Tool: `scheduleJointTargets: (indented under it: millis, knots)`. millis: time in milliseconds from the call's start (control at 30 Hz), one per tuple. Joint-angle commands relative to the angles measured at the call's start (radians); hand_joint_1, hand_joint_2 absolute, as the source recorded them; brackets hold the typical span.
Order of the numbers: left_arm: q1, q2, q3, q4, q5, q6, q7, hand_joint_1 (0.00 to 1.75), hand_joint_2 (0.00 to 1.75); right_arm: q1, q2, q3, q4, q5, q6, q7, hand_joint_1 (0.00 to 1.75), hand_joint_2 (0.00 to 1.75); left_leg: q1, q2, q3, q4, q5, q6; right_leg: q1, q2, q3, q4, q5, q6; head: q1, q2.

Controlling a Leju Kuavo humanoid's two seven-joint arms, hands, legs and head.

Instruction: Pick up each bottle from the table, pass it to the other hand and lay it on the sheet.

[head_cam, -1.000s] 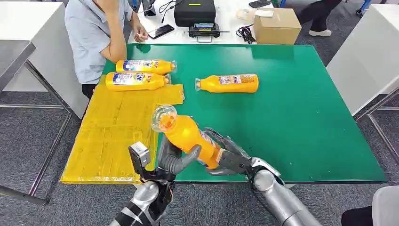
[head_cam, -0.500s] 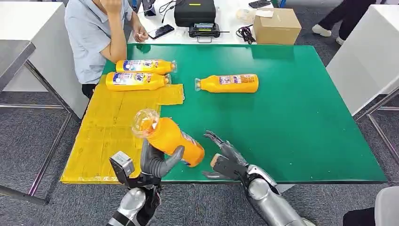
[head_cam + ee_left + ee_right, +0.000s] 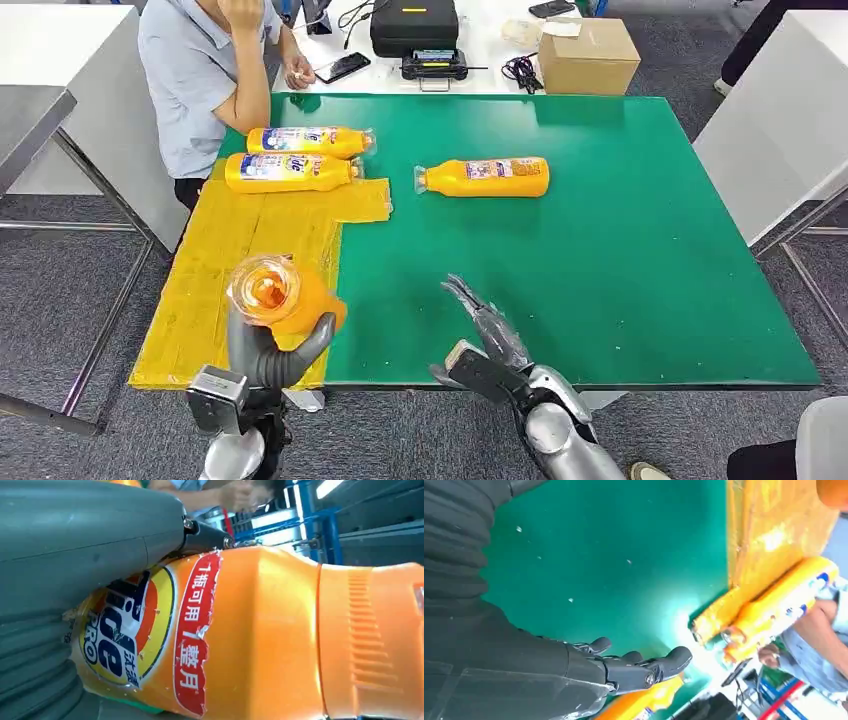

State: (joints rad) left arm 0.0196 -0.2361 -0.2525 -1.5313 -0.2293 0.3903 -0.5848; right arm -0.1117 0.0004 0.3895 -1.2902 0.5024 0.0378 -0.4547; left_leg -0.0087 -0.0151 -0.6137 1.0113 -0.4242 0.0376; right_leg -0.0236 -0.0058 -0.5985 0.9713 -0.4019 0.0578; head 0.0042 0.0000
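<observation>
Left hand (image 3: 262,352) grips bottle (image 3: 283,295) (cap toward camera) above sheet (image 3: 245,260).

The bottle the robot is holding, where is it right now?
In the head view the held bottle is gripped in the left hand, above the near end of the yellow sheet, beside the green table.

The held bottle (image 3: 280,630) is glossy orange plastic with a peeling printed label. The table (image 3: 620,260) wears a glossy green covering, the sheet (image 3: 220,270) looks yellow and wrinkled, and the box (image 3: 588,55) is plain cardboard.
</observation>
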Motion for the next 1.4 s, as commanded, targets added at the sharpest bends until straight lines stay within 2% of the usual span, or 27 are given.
scheduleJointTargets:
  millis: [33,400,500,600,667,833,933,1000,1067,1167,1200,1267,1333,1400]
  knots:
    - [-0.006,0.009,0.055,-0.017,-0.025,0.010,-0.011,1.75,1.75,-0.015,0.018,-0.032,-0.019,-0.002,0.010,-0.005,0.00,1.75,0.001,0.002,0.002,0.000,-0.001,-0.002,0.001,0.001,0.002,0.000,-0.001,-0.002,0.000,0.000]
    - [-0.062,0.026,0.052,0.043,-0.163,0.127,-0.013,1.75,1.75,-0.038,0.022,-0.031,0.007,-0.033,0.031,-0.028,0.00,1.75,0.002,0.002,0.004,0.000,-0.002,-0.003,0.002,0.001,0.004,-0.001,-0.001,-0.003,0.000,0.000]
    - [-0.131,0.028,0.039,0.143,-0.243,0.163,0.019,1.75,1.75,-0.024,0.005,-0.059,-0.005,-0.065,0.026,-0.051,0.00,1.75,0.002,0.001,0.004,0.000,-0.001,-0.003,0.002,0.000,0.004,-0.001,-0.001,-0.003,0.000,0.000]
    - [-0.249,0.013,0.012,0.338,-0.366,0.232,0.075,1.75,1.75,0.021,-0.029,-0.110,-0.034,-0.091,0.034,-0.079,0.00,1.75,0.002,-0.001,0.005,0.000,-0.001,-0.003,0.002,-0.002,0.005,-0.001,-0.001,-0.003,0.000,0.000]
    - [-0.297,0.008,-0.013,0.423,-0.434,0.256,0.099,1.75,1.75,0.044,-0.041,-0.130,-0.045,-0.100,0.046,-0.097,0.00,1.75,0.002,-0.009,0.006,-0.001,0.001,-0.003,0.002,-0.010,0.009,-0.003,-0.002,-0.003,0.000,0.000]
    - [-0.338,0.020,-0.038,0.510,-0.507,0.287,0.124,1.75,1.75,0.030,-0.030,-0.144,-0.019,-0.101,0.058,-0.107,0.00,1.75,0.000,-0.002,0.005,-0.001,0.000,-0.001,0.001,-0.003,0.006,-0.001,0.000,-0.002,0.000,0.000]
    - [-0.361,0.021,-0.023,0.552,-0.645,0.308,0.163,1.75,1.75,0.010,-0.027,-0.139,0.001,-0.102,0.067,-0.113,0.00,1.75,0.000,-0.001,0.005,0.000,0.000,-0.002,0.001,-0.001,0.005,-0.001,0.000,-0.002,0.000,0.000]
    - [-0.398,0.032,-0.025,0.621,-0.757,0.308,0.229,1.75,1.75,-0.009,-0.023,-0.135,0.019,-0.106,0.076,-0.118,0.00,1.75,0.000,0.000,0.005,0.000,-0.001,-0.002,0.001,-0.001,0.005,-0.001,0.000,-0.002,0.000,0.000]
    - [-0.411,0.036,-0.016,0.645,-0.789,0.308,0.242,1.71,1.75,-0.017,-0.021,-0.133,0.029,-0.108,0.078,-0.119,0.00,1.75,0.002,0.002,0.008,0.001,-0.002,-0.004,0.003,0.001,0.009,-0.001,-0.001,-0.004,0.000,0.000]
    - [-0.459,0.054,-0.046,0.747,-0.899,0.308,0.331,1.62,1.75,-0.027,-0.016,-0.138,0.050,-0.115,0.083,-0.122,0.00,1.75,0.001,0.001,0.005,0.000,0.000,-0.002,0.002,0.000,0.005,-0.001,0.000,-0.002,0.000,0.000]
    - [-0.481,0.069,-0.070,0.786,-1.015,0.308,0.424,1.62,1.75,-0.028,-0.013,-0.142,0.059,-0.117,0.083,-0.124,0.00,1.75,0.002,0.002,0.006,0.000,-0.001,-0.003,0.002,0.000,0.006,-0.002,0.000,-0.003,0.000,0.000]
    - [-0.486,0.075,-0.075,0.791,-1.058,0.308,0.449,1.62,1.75,-0.030,-0.011,-0.144,0.067,-0.117,0.084,-0.125,0.00,1.75,0.001,0.001,0.005,-0.001,0.000,-0.002,0.002,0.000,0.005,-0.001,0.000,-0.002,0.000,0.000]
    - [-0.507,0.085,-0.091,0.842,-1.163,0.299,0.537,1.66,1.75,-0.033,-0.010,-0.142,0.075,-0.118,0.085,-0.128,0.00,1.75,0.001,0.002,0.004,0.000,0.000,-0.002,0.001,0.001,0.004,-0.001,0.000,-0.002,0.000,0.000]
    - [-0.527,0.095,-0.108,0.881,-1.222,0.288,0.581,1.59,1.75,-0.034,-0.009,-0.142,0.077,-0.118,0.085,-0.130,0.00,1.75,0.002,0.003,0.006,0.000,-0.001,-0.002,0.002,0.002,0.006,-0.001,0.000,-0.003,0.000,0.000]
